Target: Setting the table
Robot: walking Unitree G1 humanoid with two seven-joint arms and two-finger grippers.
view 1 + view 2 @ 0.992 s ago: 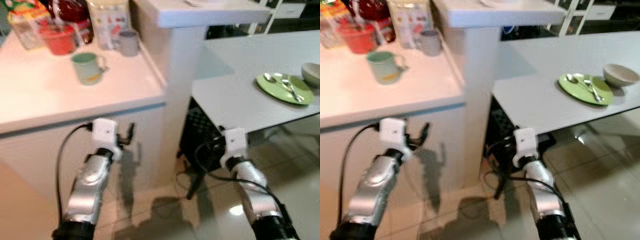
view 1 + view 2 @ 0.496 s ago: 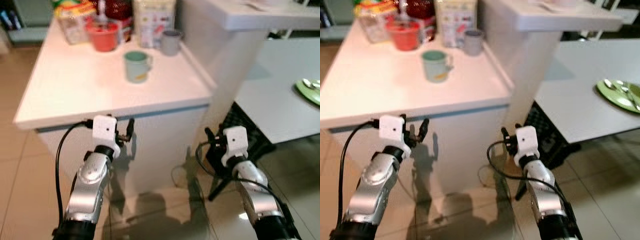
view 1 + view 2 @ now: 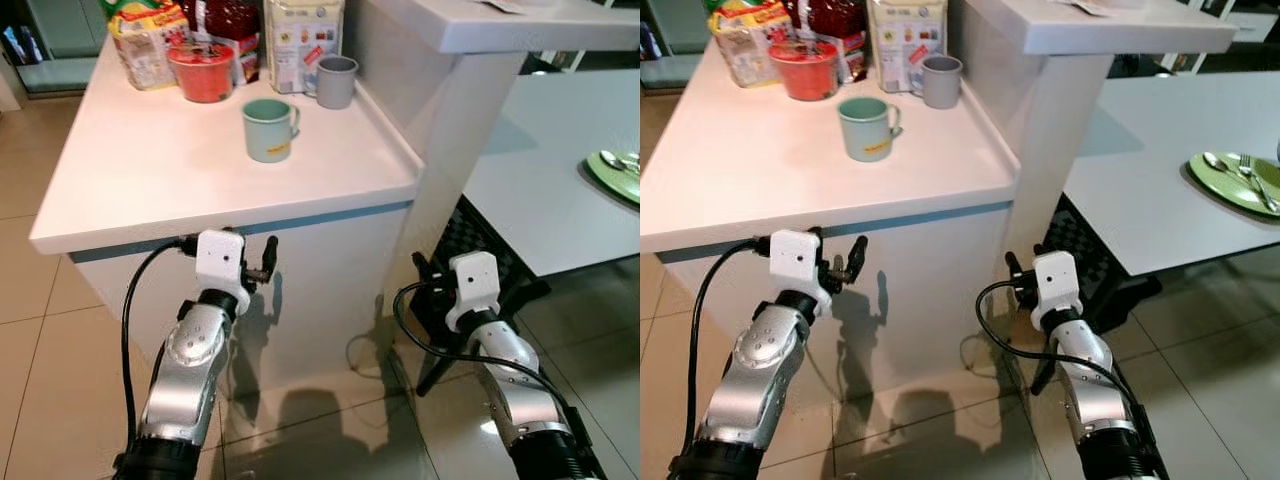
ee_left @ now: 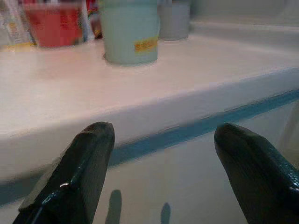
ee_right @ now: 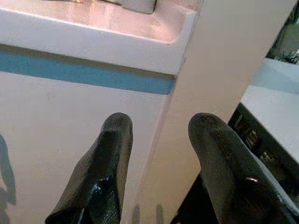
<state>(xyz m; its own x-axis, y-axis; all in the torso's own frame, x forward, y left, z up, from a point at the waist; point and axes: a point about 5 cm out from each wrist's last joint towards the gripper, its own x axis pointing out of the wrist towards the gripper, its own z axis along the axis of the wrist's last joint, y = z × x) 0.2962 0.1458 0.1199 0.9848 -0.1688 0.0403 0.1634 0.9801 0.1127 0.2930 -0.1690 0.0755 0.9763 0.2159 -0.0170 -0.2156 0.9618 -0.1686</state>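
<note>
A pale green mug [image 3: 268, 130] stands upright mid-counter on the white counter [image 3: 150, 190], with a grey cup [image 3: 336, 81] behind it to the right. A green plate [image 3: 1238, 182] holding a spoon and fork lies on the grey table [image 3: 1140, 200] at the far right. My left gripper [image 3: 262, 265] is open and empty, held in front of and just below the counter edge, facing the green mug [image 4: 130, 31]. My right gripper [image 3: 425, 272] is open and empty too, low beside the counter's right corner [image 5: 184, 28].
A red bowl [image 3: 202, 72], snack bags [image 3: 140, 40] and a carton [image 3: 295, 35] crowd the counter's back. A raised white ledge [image 3: 500, 25] on a pillar separates counter and table. A black chair [image 3: 480, 240] sits under the table. Tiled floor lies below.
The camera has swung left from the table toward the counter, then settled slightly closer. Both arms keep their pose in front of me, with open fingers.
</note>
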